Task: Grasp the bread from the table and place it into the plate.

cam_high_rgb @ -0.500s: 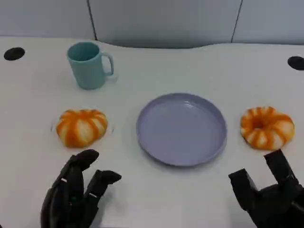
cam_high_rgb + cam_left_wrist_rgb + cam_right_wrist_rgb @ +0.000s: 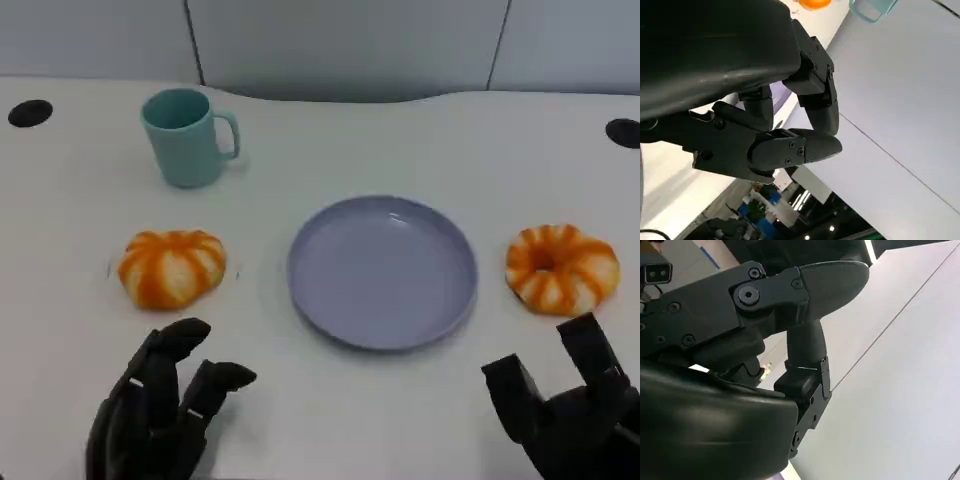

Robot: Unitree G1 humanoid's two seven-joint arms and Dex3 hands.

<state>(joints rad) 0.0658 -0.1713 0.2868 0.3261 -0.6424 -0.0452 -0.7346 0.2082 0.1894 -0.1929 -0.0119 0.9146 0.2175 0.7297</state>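
Almost nothing has changed since half a second ago. Your two hands sit in the same spots, and nothing on the table has moved. So the job has not really begun yet.

Use the purple plate (image 2: 382, 270) as your marker. It sits in the middle of the white table (image 2: 420, 140) and has nothing in it. There are two breads. The round orange-and-white striped bun (image 2: 172, 266) lies to the left of the plate, well apart from it. The orange-and-white ring-shaped bread (image 2: 560, 267) lies to the right of the plate, near its rim but not touching. The teal mug (image 2: 188, 136) stands behind the plate, off to the left.

Your left hand (image 2: 160, 405) is in front of the plate on the left side, just in front of the bun. Its fingers are bent a little, spread apart, and hold nothing. Your right hand (image 2: 565, 410) is in front of the plate on the right side, just in front of the ring bread. Its fingers point up, spread apart, and hold nothing too.

I think your next step is to pick one bread and reach for it. Both look about equally close to a hand. Go slowly, because soft bread can squash or slide away.
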